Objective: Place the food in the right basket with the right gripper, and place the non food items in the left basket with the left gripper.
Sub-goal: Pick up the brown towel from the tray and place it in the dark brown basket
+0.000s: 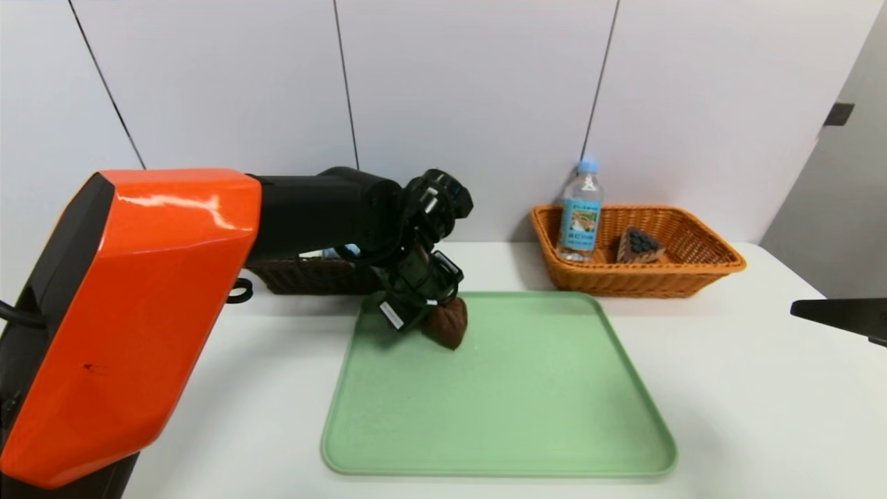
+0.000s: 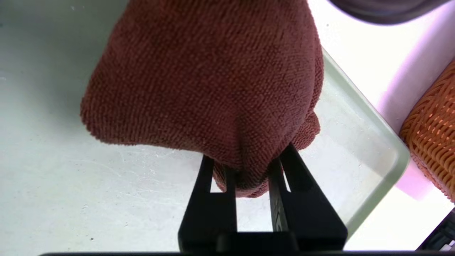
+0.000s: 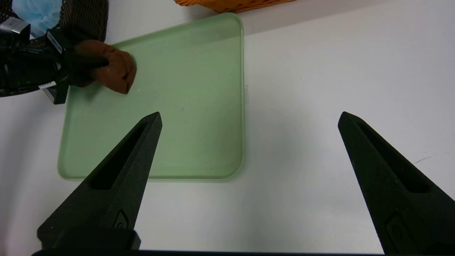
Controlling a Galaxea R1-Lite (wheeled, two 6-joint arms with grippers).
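My left gripper [image 1: 431,313] is shut on one end of the dark brown rolled towel [image 1: 448,324], over the far left corner of the green tray [image 1: 520,416]. In the left wrist view both black fingers [image 2: 208,177] pinch the towel [image 2: 213,81]. The dark left basket [image 1: 312,277] lies behind the arm, mostly hidden, with the blue pouf [image 3: 39,12] inside. The orange right basket [image 1: 693,274] holds the water bottle [image 1: 581,211] and the cake slice [image 1: 639,244]. My right gripper [image 3: 250,114] hangs open and empty over the table to the tray's right.
The tray [image 3: 177,106] holds nothing but the towel [image 3: 115,69]. The orange basket [image 2: 433,121] stands just beyond the tray's far right corner. White table surrounds the tray, with a wall close behind the baskets.
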